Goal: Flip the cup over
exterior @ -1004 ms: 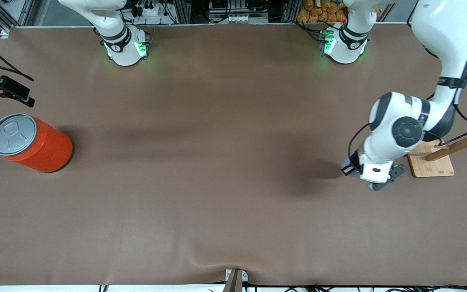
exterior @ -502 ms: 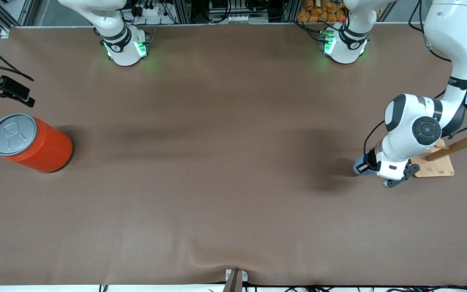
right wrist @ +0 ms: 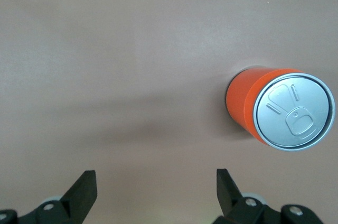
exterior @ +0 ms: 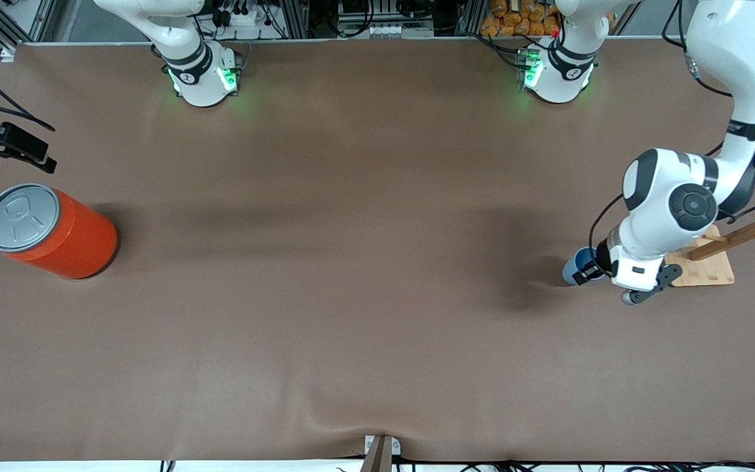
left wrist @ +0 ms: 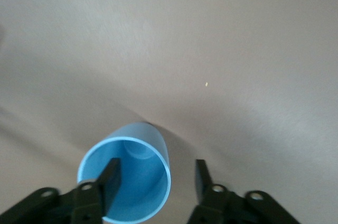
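Observation:
The light-blue cup (exterior: 575, 266) stands mouth up on the brown table near the left arm's end. In the left wrist view the cup (left wrist: 127, 176) shows its open mouth and inner bottom. My left gripper (left wrist: 156, 182) is open and low over it: one finger (left wrist: 110, 182) is in front of the cup's mouth, the other finger (left wrist: 202, 179) is outside its wall, and neither presses on it. In the front view the left arm's hand (exterior: 633, 272) hides most of the cup. My right gripper (right wrist: 156, 192) is open and empty, high over the table, and at the left edge of the front view.
A large orange can (exterior: 50, 229) with a grey lid stands at the right arm's end and also shows in the right wrist view (right wrist: 280, 110). A wooden stand on a board (exterior: 698, 265) is beside the left arm's hand. The black thing at the front view's left edge is my right gripper.
The left arm has moved toward the wooden stand and a little farther from the front camera. More of the blue cup now shows beside its hand. The can has not moved.

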`<state>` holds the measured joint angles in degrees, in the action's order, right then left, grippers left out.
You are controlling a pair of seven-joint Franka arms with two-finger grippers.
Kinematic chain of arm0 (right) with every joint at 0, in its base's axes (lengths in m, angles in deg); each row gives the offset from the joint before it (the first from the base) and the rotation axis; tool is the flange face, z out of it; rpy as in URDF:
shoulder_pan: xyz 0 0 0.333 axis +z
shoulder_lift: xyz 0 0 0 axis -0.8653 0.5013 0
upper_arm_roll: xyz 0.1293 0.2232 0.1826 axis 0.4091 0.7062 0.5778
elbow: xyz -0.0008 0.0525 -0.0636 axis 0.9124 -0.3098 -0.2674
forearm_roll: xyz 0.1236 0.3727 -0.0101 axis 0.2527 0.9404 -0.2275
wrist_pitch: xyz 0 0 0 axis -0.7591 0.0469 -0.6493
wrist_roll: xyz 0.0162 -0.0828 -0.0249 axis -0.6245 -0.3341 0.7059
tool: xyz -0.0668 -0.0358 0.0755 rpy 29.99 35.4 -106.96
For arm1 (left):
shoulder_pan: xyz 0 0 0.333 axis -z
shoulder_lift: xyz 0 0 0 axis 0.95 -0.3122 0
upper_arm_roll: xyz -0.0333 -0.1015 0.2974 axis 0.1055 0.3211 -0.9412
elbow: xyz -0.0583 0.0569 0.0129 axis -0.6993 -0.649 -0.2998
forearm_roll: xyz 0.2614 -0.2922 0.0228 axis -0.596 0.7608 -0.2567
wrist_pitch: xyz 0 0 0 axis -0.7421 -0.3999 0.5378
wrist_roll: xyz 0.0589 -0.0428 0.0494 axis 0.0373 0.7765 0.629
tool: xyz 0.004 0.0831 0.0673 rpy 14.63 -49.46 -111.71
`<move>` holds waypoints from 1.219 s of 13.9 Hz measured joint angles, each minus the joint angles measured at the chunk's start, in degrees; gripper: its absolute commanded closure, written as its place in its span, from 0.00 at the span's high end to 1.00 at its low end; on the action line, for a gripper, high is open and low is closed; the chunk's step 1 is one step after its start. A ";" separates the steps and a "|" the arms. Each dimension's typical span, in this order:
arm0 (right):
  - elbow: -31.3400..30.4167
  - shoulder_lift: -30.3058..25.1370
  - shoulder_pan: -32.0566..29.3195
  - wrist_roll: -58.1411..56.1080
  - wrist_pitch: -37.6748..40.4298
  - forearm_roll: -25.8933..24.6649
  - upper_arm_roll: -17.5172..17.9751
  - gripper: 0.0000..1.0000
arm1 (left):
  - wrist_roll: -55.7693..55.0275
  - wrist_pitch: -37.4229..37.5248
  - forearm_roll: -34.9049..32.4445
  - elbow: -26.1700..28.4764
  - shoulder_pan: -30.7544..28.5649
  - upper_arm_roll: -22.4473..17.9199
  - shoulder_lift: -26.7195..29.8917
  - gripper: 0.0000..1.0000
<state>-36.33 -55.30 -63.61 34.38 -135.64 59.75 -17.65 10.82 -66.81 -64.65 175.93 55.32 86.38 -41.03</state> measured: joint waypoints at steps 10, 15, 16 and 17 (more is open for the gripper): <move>-0.01 0.01 0.00 0.00 0.03 0.21 0.00 1.00 | 13.56 32.56 0.00 -21.48 0.04 2.17 11.45 1.00; -0.02 0.01 0.00 0.00 0.06 0.21 -0.02 1.00 | 23.89 37.03 0.01 -23.82 -0.34 1.72 15.55 1.00; -0.02 0.01 0.00 0.00 0.07 0.21 -0.02 1.00 | 25.21 38.36 0.18 -24.69 -0.20 1.34 16.11 1.00; -0.02 0.01 0.00 0.00 0.08 0.21 -0.03 1.00 | 27.03 39.30 0.76 -25.48 0.54 0.04 16.75 1.00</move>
<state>-36.34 -55.30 -63.61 34.38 -135.56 59.96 -17.68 37.86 -27.51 -63.89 150.45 55.86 86.42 -24.28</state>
